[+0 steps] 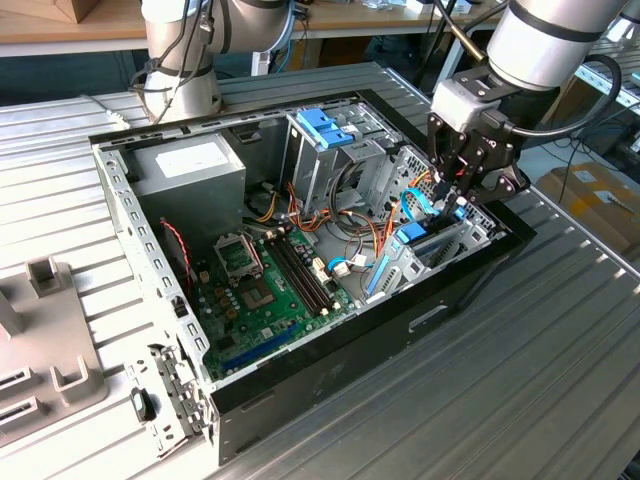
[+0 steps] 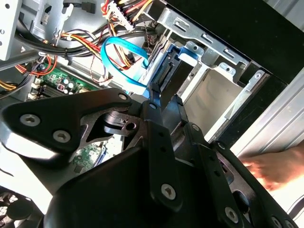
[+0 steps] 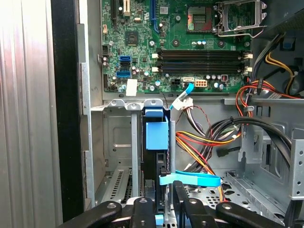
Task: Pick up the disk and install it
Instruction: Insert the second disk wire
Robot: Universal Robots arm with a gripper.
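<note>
Gripper point(image 3: 160, 204) clamps the disk point(image 3: 156, 135) edge-on, seemingly to fit the drive bay point(image 1: 445, 248), three o'clock of the motherboard point(image 1: 265, 290) in the exterior view.

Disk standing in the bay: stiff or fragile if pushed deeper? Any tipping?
Likely stiff: the disk stands on edge in the gripper without bending. It would probably slide rather than tip, since the metal bay walls flank it. The blue cable reaching across it looks floppy and may snag.

Bright, even light; glare whitens the ribbed table point(image 3: 26, 95); shadows are soft.
</note>
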